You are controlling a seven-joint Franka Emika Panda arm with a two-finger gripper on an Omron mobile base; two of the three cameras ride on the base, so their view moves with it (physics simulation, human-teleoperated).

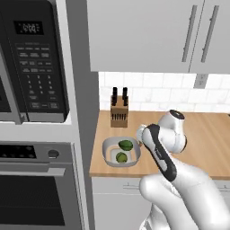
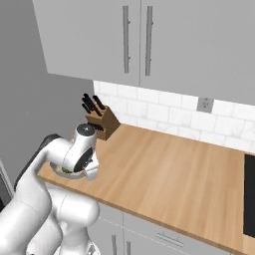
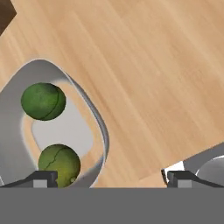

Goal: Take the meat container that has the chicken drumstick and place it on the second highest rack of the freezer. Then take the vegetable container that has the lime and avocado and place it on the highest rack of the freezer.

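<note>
Vegetable container: a pale grey, rounded-square shallow tray (image 1: 109,155) with a raised rim, sitting on the light wooden counter (image 1: 206,143) near its left front corner; in the hand view its rim (image 3: 98,118) curves through the left half of the picture.
Contents: two fruits, lying near each other but apart on the tray floor.
Avocado: the darker green oval fruit (image 1: 126,145), toward the back of the tray in the left base view; seen at (image 3: 43,101) in the hand view.
Lime: the small round yellow-green fruit (image 1: 121,157), toward the front of the tray; seen at (image 3: 59,164) in the hand view, partly cut by the lower edge.
Pincer: the two dark fingertips (image 3: 112,178) stand spread wide, one over the tray beside the lime, the other past the counter's front edge; nothing is pinched between them.
Arm: the white arm with dark joints (image 1: 164,148) bends over the counter just right of the tray; in the right base view it hides most of the tray.
Knife block: a brown wooden block with black handles (image 1: 119,112), upright at the back of the counter behind the tray, against the white tiled wall.
Left of the counter: a black microwave (image 1: 33,58) above a black oven (image 1: 36,193) in a grey column.
Above: pale grey wall cabinets with long bar handles (image 1: 148,33).
</note>
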